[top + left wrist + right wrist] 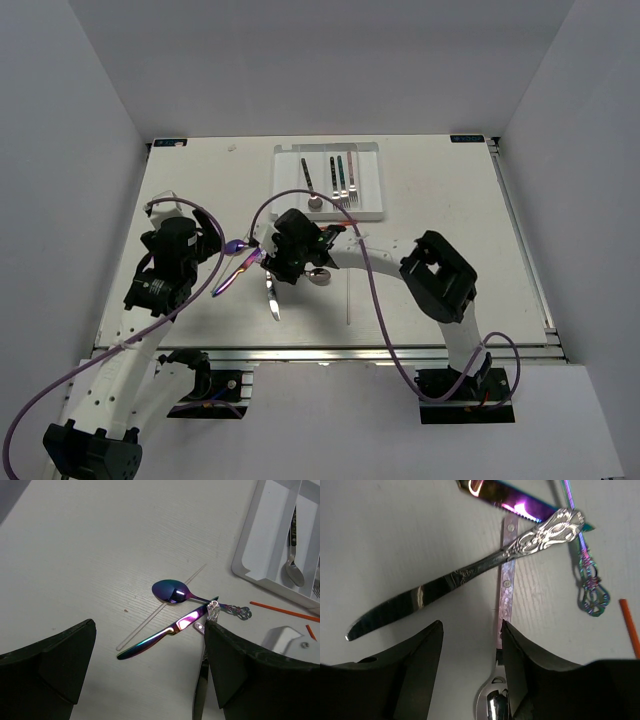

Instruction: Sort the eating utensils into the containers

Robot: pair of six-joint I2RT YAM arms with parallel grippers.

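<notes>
The white divided tray [366, 152] stands at the back and holds a black-handled spoon [311, 187] and three forks [344, 182]. Loose on the table lie an iridescent spoon [172, 591], an iridescent knife [160, 637], an ornate silver knife [460, 585], a pink-handled spoon [506, 580] and a red-orange chopstick [285, 611]. My right gripper [470, 655] is open low over the table, with its right finger at the pink handle and the silver knife just ahead. My left gripper [150, 680] is open and empty above the iridescent knife.
A thin pale chopstick [160, 609] lies beside the iridescent spoon. The tray corner [250, 555] shows at the upper right of the left wrist view. White walls close in the table at the left, back and right. The two grippers [215, 240] [282, 265] are close together.
</notes>
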